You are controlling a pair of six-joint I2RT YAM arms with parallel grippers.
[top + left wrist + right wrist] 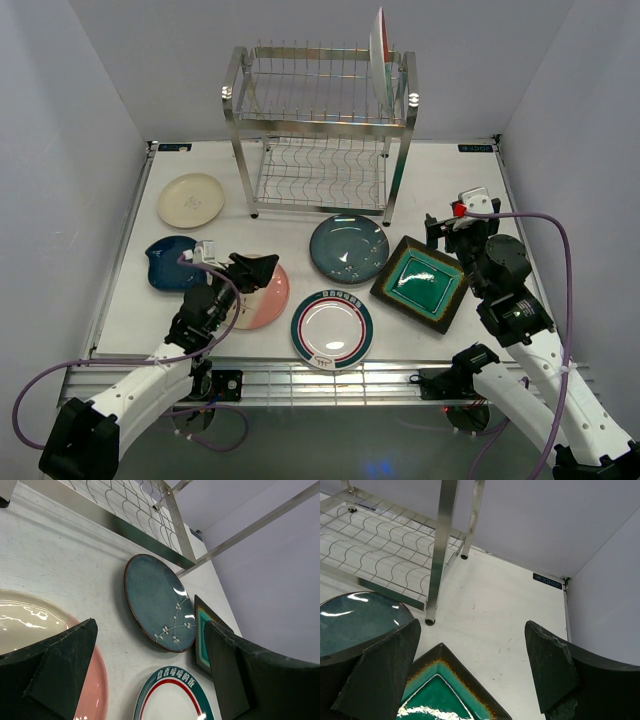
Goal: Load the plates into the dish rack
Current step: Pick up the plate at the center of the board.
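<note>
The dish rack stands at the back with one plate upright in its top tier. Flat on the table lie a cream plate, a dark blue plate, a pink-and-cream plate, a green-and-red-rimmed white plate, a dark teal plate and a square green plate. My left gripper hovers open over the pink-and-cream plate's far edge, holding nothing. My right gripper is open and empty beyond the square plate's far corner.
White walls close in the table on the left, right and back. A raised rail runs along the table's near edge. The rack's front right leg stands just left of my right gripper. Purple cables trail from both arms.
</note>
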